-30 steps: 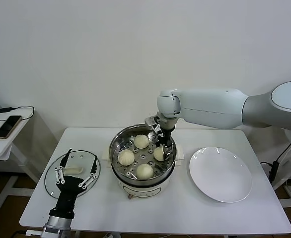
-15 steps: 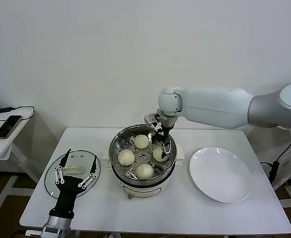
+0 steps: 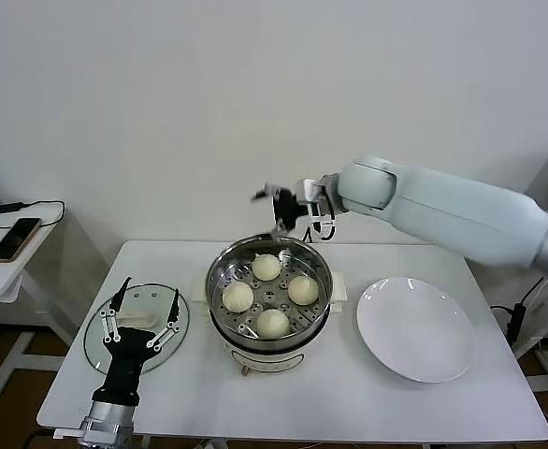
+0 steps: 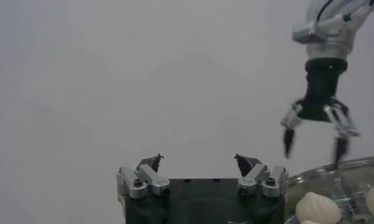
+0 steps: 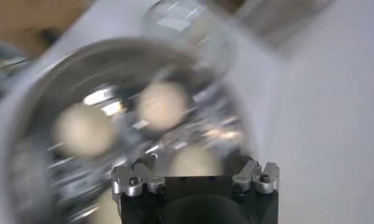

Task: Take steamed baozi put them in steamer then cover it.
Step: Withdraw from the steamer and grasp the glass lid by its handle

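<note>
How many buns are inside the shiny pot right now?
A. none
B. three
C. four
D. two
C: the head view shows four steamed baozi sitting on the holed tray inside the steamer, and the white plate beside it has none.

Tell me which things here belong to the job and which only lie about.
Job: four steamed baozi in the steamer; glass cover on the table; white plate; left claw over it; right claw above the steamer, open, empty.
Lying about: phone on side table.
</note>
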Robot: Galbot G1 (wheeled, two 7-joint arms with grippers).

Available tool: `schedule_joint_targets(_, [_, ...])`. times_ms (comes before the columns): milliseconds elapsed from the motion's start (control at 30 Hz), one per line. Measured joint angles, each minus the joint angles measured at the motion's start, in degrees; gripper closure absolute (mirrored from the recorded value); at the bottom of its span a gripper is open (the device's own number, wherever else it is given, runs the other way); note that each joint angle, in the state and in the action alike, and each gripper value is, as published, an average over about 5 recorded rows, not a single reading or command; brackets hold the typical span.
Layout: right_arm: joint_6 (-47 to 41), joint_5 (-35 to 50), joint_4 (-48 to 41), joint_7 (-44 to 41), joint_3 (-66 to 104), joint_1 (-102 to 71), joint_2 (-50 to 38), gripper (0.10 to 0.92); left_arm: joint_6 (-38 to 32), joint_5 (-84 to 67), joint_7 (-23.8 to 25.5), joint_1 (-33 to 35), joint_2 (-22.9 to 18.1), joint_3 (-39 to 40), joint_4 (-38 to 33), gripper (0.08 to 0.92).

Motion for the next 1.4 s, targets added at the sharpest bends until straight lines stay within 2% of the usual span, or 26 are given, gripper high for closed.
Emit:
schedule_joint_targets(233, [5.02, -2.26, 2.95, 21.99, 19.12, -18.59, -6.02, 0.203, 0.92, 6.87, -2.90, -1.72, 0.10, -0.02, 1.83, 0.177])
schedule_joint_targets(467, [9.14, -5.88, 4.65, 32.37, 41.80, -41.64, -7.78, 0.203, 0.46, 15.33, -4.26, -3.63, 0.28, -1.12, 5.48, 0.177])
schedule_joint_targets(867, [14.65, -11.70, 6.95, 36.39, 70.16, -73.09, -2.79, 0.203, 0.84, 38.30, -5.51, -5.43, 1.16, -5.85, 16.10, 0.177])
schedule_joint_targets(1167, [16.32, -15.69, 8.76, 36.90, 76.87, -85.16, 2.63, 0.203, 2.07, 55.35, -7.06, -8.94, 1.49, -8.82, 27.05, 0.177])
schedule_joint_targets(1400, [17.20, -18.28, 9.34, 36.83, 79.24, -89.95, 5.48, 0.203, 2.19, 61.96, -8.92, -12.83, 1.63, -8.97, 34.50, 0.177])
